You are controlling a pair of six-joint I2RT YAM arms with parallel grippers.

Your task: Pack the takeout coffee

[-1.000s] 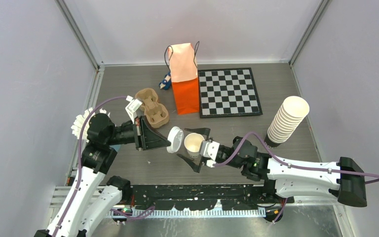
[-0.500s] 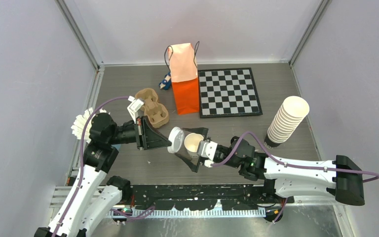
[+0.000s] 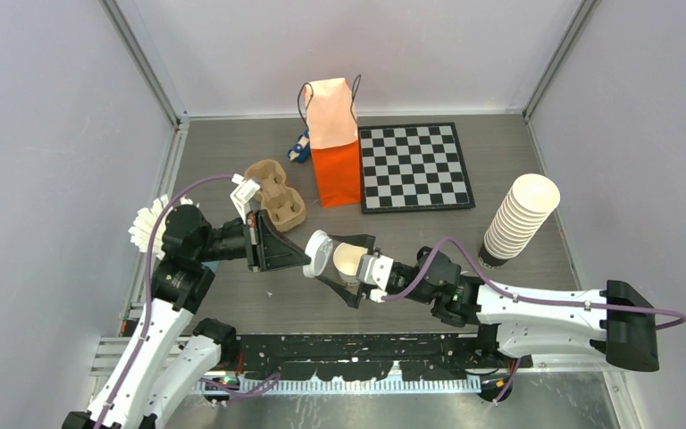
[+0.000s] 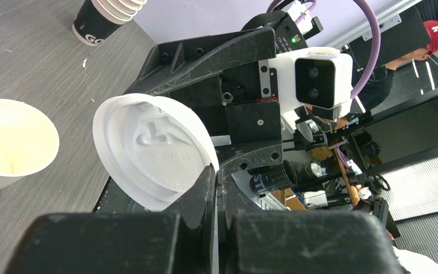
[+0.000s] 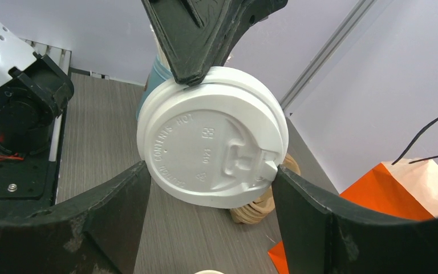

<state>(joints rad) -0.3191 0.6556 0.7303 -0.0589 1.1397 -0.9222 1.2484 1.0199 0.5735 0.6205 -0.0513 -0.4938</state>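
Pinching the edge of a round white plastic sip lid (image 4: pixel 154 148), the left claw (image 3: pixel 306 261) is closed tight on it. It holds the lid up on its side, off the grey wooden surface (image 3: pixel 232 152). The lid's top face, the one with the sip hole, looks toward the right claw (image 3: pixel 351 268). Its hollow face looks back at the left arm.

Well below the lid, on its right, stands the small white paper cup (image 3: pixel 350 259). The cup's mouth points up and it has no lid on. The lid's edge is well above the cup's rim, so they do not touch.

The right claw is wide open. It has one finger on each side of the lid and does not seem to squeeze it.

I think the lid has to tip over flat, hollow face down, and come down to sit on the cup. The right claw is closing to take the lid, so that job passes to the right arm.

Farther back stands the tall orange paper bag (image 3: pixel 335 161), well apart from the cup.
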